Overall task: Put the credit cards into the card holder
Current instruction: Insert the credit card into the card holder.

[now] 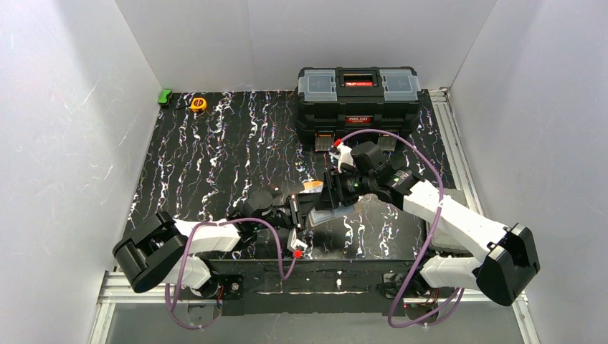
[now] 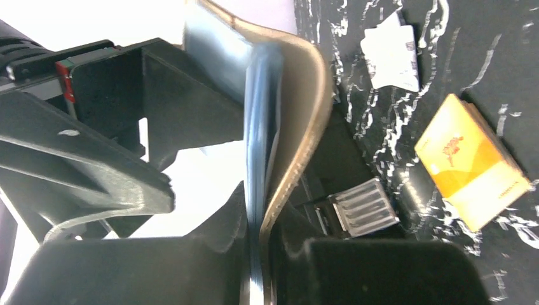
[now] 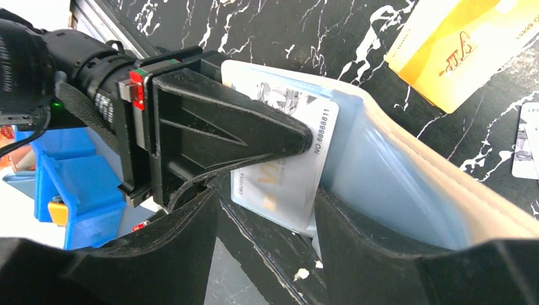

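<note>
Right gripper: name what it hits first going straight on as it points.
Most likely the pale card, tucked in the holder just ahead of the right gripper, between its fingers; the left gripper pinches there too. Depth is unclear.

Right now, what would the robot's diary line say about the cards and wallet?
left gripper: shut on card holder | right gripper: open, straddling pale card at holder | orange packet: on table, outside
</note>
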